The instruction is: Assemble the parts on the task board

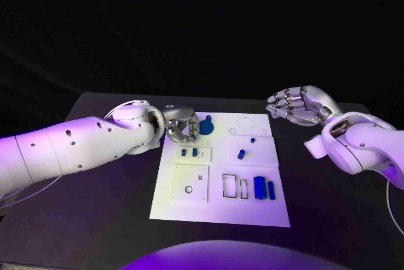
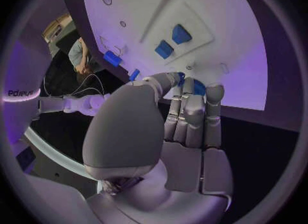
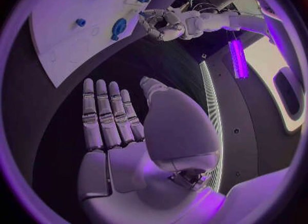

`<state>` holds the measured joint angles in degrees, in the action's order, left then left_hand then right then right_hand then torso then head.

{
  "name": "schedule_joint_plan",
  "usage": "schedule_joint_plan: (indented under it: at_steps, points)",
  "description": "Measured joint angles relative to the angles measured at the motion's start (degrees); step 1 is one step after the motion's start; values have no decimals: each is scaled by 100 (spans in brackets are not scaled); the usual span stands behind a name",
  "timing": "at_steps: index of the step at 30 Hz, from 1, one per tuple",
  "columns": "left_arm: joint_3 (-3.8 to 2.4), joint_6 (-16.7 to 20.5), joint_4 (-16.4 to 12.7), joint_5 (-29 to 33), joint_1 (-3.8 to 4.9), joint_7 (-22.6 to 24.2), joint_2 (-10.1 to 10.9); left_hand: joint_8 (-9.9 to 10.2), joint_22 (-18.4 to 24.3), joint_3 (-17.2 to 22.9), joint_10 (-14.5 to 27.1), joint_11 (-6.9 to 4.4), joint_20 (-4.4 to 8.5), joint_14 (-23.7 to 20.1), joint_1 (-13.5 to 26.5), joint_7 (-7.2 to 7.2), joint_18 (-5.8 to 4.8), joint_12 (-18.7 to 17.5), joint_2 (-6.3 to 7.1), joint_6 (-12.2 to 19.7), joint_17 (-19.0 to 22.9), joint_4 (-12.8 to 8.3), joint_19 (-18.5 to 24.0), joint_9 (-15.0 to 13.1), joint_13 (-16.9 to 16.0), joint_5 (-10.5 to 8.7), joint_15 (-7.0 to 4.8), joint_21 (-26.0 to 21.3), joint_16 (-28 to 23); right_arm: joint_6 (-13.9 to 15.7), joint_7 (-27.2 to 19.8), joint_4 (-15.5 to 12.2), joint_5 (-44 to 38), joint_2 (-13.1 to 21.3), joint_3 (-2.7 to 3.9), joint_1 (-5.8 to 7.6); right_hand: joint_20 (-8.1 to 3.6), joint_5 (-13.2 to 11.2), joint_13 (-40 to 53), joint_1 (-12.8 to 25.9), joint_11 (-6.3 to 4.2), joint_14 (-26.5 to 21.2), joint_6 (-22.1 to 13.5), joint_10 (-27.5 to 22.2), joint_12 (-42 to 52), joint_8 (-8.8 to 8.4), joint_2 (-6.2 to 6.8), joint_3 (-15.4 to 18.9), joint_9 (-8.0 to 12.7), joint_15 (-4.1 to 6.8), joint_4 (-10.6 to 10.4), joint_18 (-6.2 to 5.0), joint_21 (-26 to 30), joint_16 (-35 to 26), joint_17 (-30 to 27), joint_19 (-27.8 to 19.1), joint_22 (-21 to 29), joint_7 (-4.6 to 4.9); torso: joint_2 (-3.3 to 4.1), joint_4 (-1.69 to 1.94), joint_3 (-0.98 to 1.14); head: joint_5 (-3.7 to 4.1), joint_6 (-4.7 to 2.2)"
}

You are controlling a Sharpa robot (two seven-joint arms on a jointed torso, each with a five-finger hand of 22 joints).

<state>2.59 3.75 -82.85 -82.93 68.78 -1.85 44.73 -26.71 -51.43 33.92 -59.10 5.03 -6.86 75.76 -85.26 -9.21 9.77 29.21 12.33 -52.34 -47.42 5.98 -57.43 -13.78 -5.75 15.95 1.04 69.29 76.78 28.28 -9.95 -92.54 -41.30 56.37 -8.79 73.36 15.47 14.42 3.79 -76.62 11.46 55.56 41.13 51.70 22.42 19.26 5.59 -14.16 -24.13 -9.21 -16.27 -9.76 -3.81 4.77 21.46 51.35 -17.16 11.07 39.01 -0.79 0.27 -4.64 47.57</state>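
Observation:
The white task board (image 1: 220, 209) lies in the middle of the black table. My left hand (image 1: 181, 129) is at the board's far left corner, fingers curled beside a blue round part (image 1: 205, 128); blue (image 2: 199, 87) shows between its fingertips and thumb. Two small blue blocks (image 1: 188, 153) stand in a raised plate just in front of that hand. My right hand (image 1: 301, 105) hovers off the board's far right corner, half open, fingers side by side, holding nothing.
A blue peg (image 1: 241, 154) and a smaller one (image 1: 253, 140) stand in the right square plate. Two long blue pieces (image 1: 264, 189) lie near the board's front right, beside two outlined slots (image 1: 229, 186). Bare black table (image 1: 101, 223) surrounds the board.

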Motion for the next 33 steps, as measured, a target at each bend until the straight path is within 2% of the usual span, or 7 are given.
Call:
schedule_joint_plan:
  at_steps: [16, 33]
  points:
    - [-1, -134, 148, 174, -2, -55, 30, 0, 1, 0, 1, 0, 0, 0, 0, 21, 0, 0, 0, -20, 0, 0, 0, 1, 1, 0, 0, 0, 0, 1, -1, -1, 1, -5, 0, -4, 0, 0, 0, 0, 0, 0, 0, 0, 0, 0, 0, 0, 3, 0, 0, 1, 0, 0, 1, 0, -1, 0, 3, -12, 1, -26, 18]
    - [1, -195, 355, 241, -16, -60, -163, 22, 2, 16, 2, 1, 0, 0, 23, 21, 0, -27, 23, -19, 6, -16, 0, 1, 4, -1, 0, -1, -1, 3, -2, 1, 2, -12, 0, -5, 0, 0, 1, 0, 0, 0, 18, 0, 0, 0, 0, 0, 10, 0, 0, 0, 0, 0, -15, 0, 15, -18, 4, -12, 4, -19, 35]
